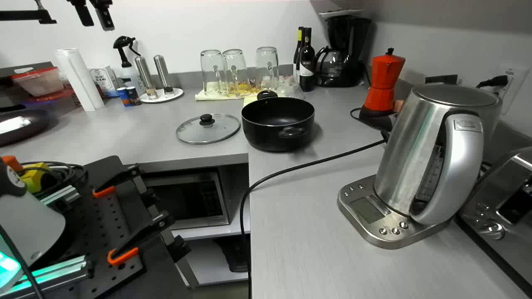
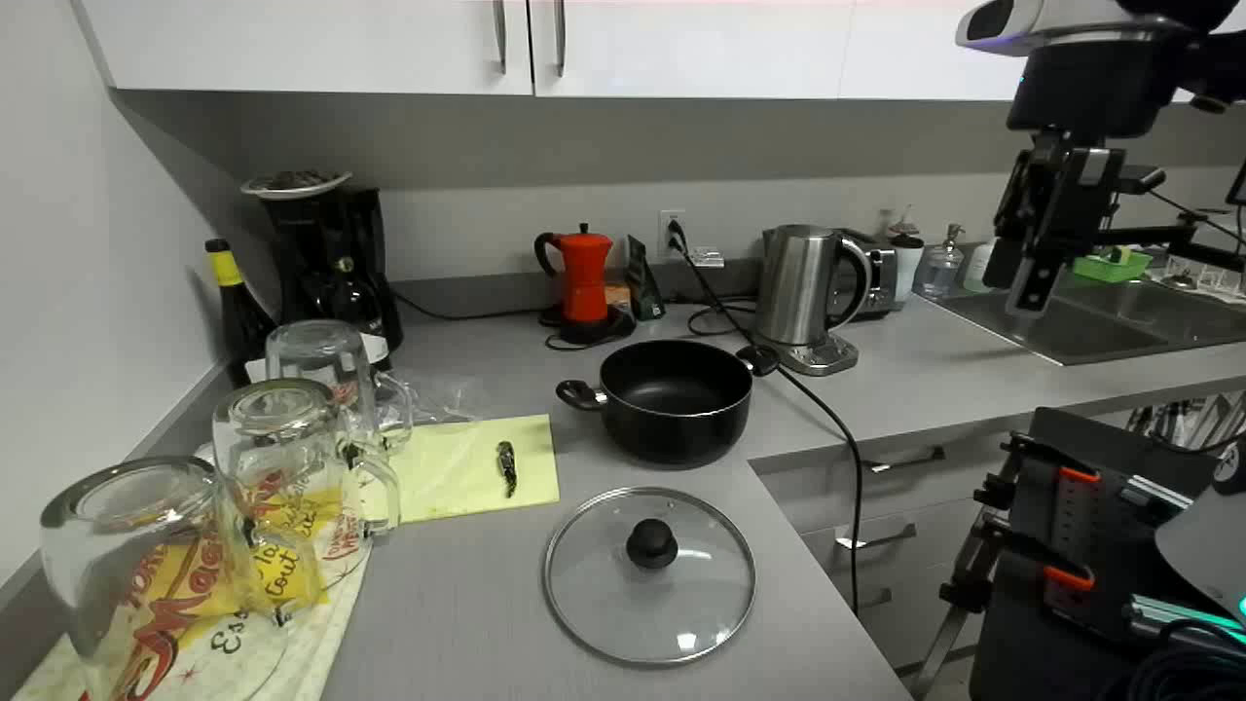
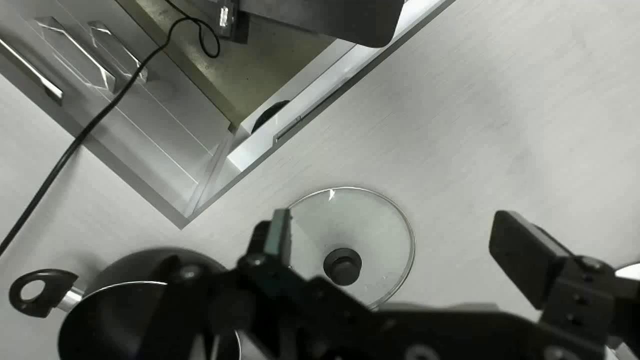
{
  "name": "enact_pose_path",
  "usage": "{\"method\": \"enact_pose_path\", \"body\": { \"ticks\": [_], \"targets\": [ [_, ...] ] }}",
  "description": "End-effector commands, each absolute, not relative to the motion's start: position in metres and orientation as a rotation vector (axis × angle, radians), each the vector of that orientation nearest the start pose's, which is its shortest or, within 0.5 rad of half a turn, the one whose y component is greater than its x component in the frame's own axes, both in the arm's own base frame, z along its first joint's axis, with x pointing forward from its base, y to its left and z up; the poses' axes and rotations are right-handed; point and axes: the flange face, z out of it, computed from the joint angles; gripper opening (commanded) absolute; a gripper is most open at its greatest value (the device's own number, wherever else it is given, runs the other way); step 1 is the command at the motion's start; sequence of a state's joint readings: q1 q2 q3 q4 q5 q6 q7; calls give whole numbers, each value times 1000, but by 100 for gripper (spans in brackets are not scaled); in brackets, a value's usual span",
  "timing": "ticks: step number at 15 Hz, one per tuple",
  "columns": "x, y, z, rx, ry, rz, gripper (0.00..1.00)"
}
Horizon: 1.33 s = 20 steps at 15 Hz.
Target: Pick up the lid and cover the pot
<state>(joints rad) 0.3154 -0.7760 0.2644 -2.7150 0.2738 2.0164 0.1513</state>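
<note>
The clear glass lid (image 1: 218, 132) lies flat on the grey counter, dark knob up. It also shows in an exterior view (image 2: 623, 608) and in the wrist view (image 3: 380, 225). The black pot (image 1: 270, 137) stands upright and uncovered beside the lid, apart from it. It also shows in an exterior view (image 2: 677, 443), and partly behind my gripper in the wrist view (image 3: 107, 320). My gripper (image 3: 392, 235) is open and empty, its fingers wide apart, high above the counter. It also shows in both exterior views, up at the edge (image 1: 96, 25) (image 2: 1022, 277).
A steel kettle (image 1: 428, 153) and a red moka pot (image 2: 584, 277) stand near the pot. Three glass mugs (image 2: 146, 574) stand near the wall by a yellow cloth (image 2: 443, 477). A black cord (image 1: 307, 165) runs past the pot over the inner counter edge (image 1: 195, 158).
</note>
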Motion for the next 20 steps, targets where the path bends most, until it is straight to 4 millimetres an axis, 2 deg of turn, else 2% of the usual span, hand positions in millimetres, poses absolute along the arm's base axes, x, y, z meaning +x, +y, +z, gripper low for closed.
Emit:
{"method": "enact_pose_path", "body": {
  "ticks": [1, 8, 11, 15, 20],
  "targets": [
    [266, 190, 447, -3032, -382, -66, 100],
    [266, 190, 447, -3032, -382, -66, 100],
    [275, 189, 442, -3041, -393, -41, 100],
    [295, 197, 419, -3048, -449, 44, 100],
    [325, 222, 381, -3052, -591, 116, 100]
  ]
}}
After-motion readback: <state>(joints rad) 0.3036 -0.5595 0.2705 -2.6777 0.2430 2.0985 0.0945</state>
